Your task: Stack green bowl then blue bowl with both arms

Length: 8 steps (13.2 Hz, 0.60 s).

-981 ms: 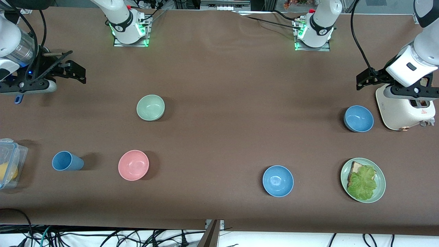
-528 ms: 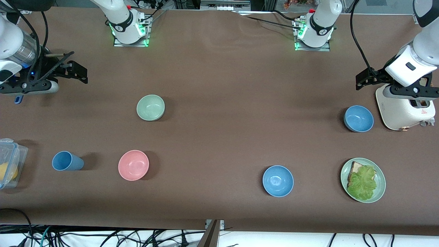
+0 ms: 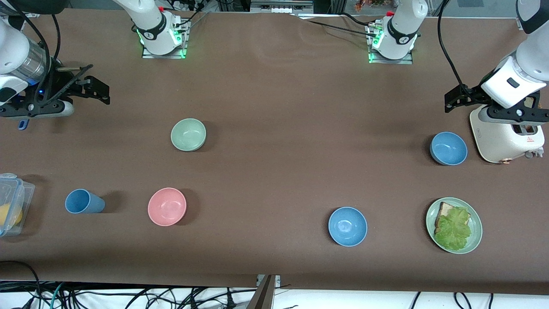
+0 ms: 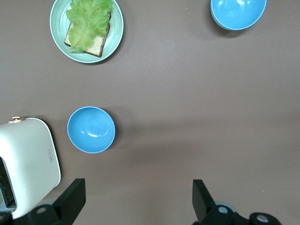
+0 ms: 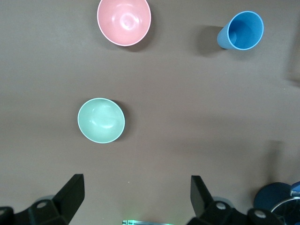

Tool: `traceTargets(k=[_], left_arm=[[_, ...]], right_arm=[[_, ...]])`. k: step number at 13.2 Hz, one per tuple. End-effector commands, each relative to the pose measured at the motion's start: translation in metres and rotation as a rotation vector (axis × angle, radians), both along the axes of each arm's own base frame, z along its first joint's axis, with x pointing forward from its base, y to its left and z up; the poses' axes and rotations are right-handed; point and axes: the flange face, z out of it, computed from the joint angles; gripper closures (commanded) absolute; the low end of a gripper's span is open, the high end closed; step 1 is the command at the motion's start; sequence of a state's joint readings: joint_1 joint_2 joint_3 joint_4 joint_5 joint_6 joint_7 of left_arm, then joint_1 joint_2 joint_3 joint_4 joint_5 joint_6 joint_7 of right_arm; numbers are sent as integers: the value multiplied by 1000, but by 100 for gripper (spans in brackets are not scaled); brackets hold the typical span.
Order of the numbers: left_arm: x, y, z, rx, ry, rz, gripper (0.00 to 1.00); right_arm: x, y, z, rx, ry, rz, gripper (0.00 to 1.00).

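The green bowl (image 3: 188, 134) stands upright toward the right arm's end of the table, and also shows in the right wrist view (image 5: 101, 120). The blue bowl (image 3: 448, 148), dull steel blue, stands beside the toaster at the left arm's end, and also shows in the left wrist view (image 4: 91, 129). My right gripper (image 3: 96, 83) is open and empty, up in the air near the table's end, away from the green bowl; its own view (image 5: 136, 194) shows bare table between the fingers. My left gripper (image 3: 461, 98) is open and empty, above the toaster's edge (image 4: 138, 199).
A brighter sky-blue bowl (image 3: 348, 226), a pink bowl (image 3: 167, 206) and a blue cup (image 3: 83, 201) stand nearer the front camera. A green plate (image 3: 475, 219) holds bread and lettuce. A white toaster (image 3: 504, 139) and a clear box (image 3: 13, 201) stand at the table's ends.
My right gripper and my left gripper have barely moved. The bowls have not moved.
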<state>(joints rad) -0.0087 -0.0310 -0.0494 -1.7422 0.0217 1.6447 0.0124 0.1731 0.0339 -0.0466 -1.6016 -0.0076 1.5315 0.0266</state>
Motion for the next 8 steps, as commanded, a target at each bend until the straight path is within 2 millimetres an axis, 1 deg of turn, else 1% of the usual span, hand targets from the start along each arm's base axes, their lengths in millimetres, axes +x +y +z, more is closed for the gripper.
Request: traceTargets(k=[1, 3, 4, 5, 8], left_arm=[[3, -2, 7, -8, 4, 8, 0], [3, -1, 7, -8, 4, 9, 0], [3, -1, 6, -8, 6, 8, 0], [3, -1, 6, -8, 6, 8, 0], [3, 0, 6, -8, 6, 9, 0]], right_arm=[[-7, -2, -9, 17, 12, 1, 0], [-7, -2, -23, 18, 10, 1, 0], [-6, 0, -34, 17, 13, 1, 0], [-6, -1, -49, 18, 18, -3, 0], [-10, 2, -105, 16, 30, 2, 0]])
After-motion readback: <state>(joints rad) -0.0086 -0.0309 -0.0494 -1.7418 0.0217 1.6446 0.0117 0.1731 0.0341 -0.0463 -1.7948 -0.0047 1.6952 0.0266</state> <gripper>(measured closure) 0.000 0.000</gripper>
